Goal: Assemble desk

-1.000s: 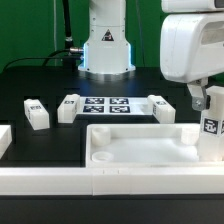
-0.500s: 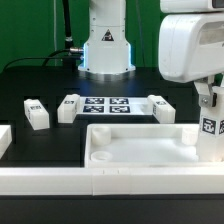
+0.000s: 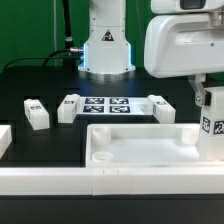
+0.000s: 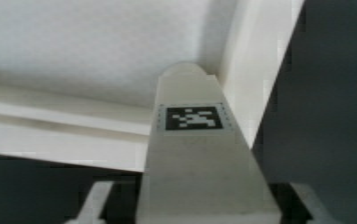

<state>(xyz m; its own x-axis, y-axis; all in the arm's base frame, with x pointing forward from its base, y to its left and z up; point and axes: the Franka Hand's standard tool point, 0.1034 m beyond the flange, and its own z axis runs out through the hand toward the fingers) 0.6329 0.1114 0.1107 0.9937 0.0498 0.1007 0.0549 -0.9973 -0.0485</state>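
The white tray-like tabletop [image 3: 140, 148] lies at the front of the table, rim up. My gripper [image 3: 206, 100] is at the exterior view's right, shut on a white square leg [image 3: 210, 135] that hangs upright at the tabletop's right end. In the wrist view the leg [image 4: 200, 150] with its tag runs out from between my fingers [image 4: 104, 200] toward the tabletop's corner [image 4: 122, 70]. Three more legs lie on the table: one [image 3: 36, 114] at the left, one [image 3: 69, 107] left of the marker board and one [image 3: 163, 108] right of it.
The marker board [image 3: 107, 105] lies flat behind the tabletop. Long white border rails [image 3: 60, 181] run along the front edge. The robot base [image 3: 105, 50] stands at the back with a black cable beside it.
My gripper and the held leg have turned in place. Nothing else moved.
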